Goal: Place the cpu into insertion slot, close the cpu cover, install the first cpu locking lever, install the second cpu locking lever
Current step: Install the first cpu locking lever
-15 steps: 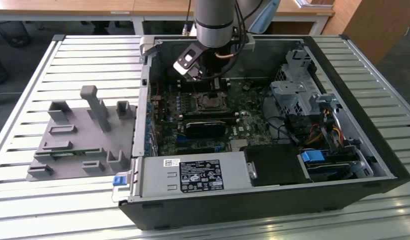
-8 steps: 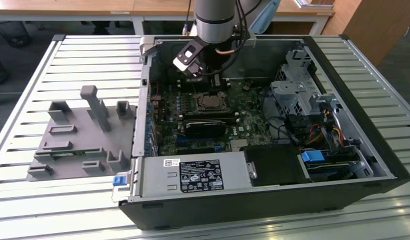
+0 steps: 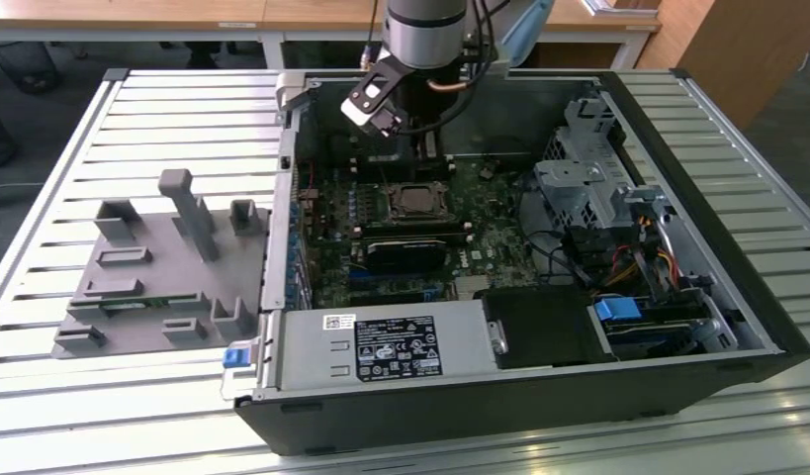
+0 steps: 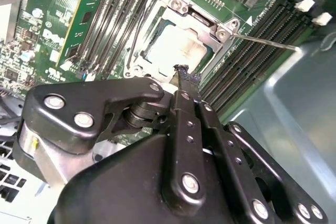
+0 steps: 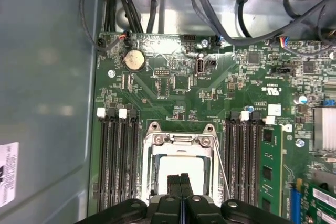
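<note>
Cpu [image 5: 164, 167] is seen seated in the insertion slot [image 3: 392, 198], near the centre of the exterior view. Above it the gripper [image 5: 180, 181] is held with fingers pressed together, nothing pinched. The cpu cover [image 5: 179, 139] is laid flat around the chip. A thin wire lever [image 4: 262, 40] is raised beside it. Memory slots [image 5: 119, 161] are seen beyond.

Just beyond the black jaws the cpu [image 5: 181, 165] shows pale silvery-grey inside a shiny silver cover [image 5: 178, 141], with black memory slots [image 5: 118, 161] and white clips [image 5: 101, 112] to either side of the jaws. The board [image 5: 173, 90] around them is dark green with fine paler traces; the worktop [image 3: 180, 109] is silver-white and ribbed.
</note>
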You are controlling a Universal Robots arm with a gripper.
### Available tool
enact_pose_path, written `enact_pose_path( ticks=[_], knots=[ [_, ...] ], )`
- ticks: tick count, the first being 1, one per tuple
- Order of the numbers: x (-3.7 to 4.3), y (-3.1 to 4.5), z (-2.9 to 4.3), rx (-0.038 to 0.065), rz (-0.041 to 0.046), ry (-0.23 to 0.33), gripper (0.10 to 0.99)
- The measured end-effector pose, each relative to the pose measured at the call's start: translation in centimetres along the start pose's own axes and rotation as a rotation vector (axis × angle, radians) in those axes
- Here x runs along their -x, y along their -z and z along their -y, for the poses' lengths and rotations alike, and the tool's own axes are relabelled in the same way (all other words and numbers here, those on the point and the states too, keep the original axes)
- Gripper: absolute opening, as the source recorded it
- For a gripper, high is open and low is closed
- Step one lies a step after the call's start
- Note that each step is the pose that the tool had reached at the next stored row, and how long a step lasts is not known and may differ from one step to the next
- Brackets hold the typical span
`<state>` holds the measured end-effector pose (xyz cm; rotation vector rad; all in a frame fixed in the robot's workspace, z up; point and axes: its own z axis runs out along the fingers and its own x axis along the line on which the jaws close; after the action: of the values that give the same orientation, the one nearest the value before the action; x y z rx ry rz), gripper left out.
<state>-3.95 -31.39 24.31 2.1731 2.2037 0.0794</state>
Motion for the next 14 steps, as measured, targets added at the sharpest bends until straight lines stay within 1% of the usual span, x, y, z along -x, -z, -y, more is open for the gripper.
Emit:
enact_pose_path(
  ticks=[3, 8, 14],
  knots=[
    [0.0, 0.62, -0.05, -0.001, 0.0001, 0.0, 0.106],
    [0.0, 1.43, -0.1, -0.003, 0.0001, 0.0, 0.106],
    [0.0, 2.13, -0.15, -0.004, 0.0001, 0.0, 0.106]
  ],
)
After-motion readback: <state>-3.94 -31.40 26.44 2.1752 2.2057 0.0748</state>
